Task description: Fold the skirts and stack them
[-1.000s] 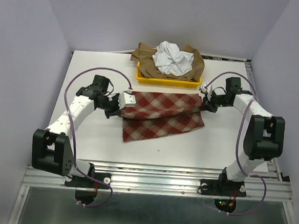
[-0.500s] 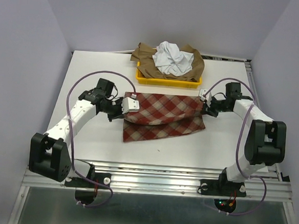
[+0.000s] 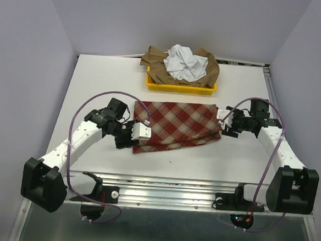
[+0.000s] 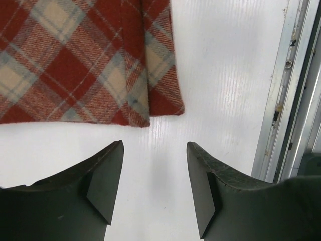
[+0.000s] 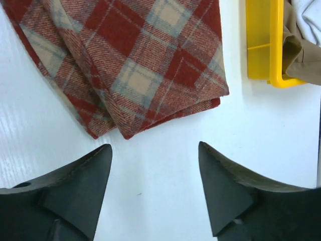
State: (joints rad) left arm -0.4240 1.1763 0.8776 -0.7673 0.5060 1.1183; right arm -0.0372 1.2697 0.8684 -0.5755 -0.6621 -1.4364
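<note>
The red-and-beige checked skirt (image 3: 177, 124) lies flat on the white table, folded in two layers. My left gripper (image 3: 128, 142) is open just off its near left corner, touching nothing. In the left wrist view that skirt corner (image 4: 150, 100) lies ahead of the left gripper (image 4: 154, 150), with bare table between the fingers. My right gripper (image 3: 226, 128) is open beside the skirt's right end; the right wrist view shows the folded edge (image 5: 150, 75) just beyond the right gripper (image 5: 154, 150). The white skirt (image 3: 184, 61) sits crumpled on the tan-brown skirt (image 3: 156, 65).
A yellow tray (image 3: 179, 87) at the table's back holds the white and tan-brown skirts; its corner (image 5: 258, 40) shows right of the checked skirt. The table's metal rail (image 4: 288, 100) runs close to the left gripper.
Both grippers brought the skirt's raised far edge toward the near side, let go of it and opened. The skirt now lies folded and both arms have drawn back.
</note>
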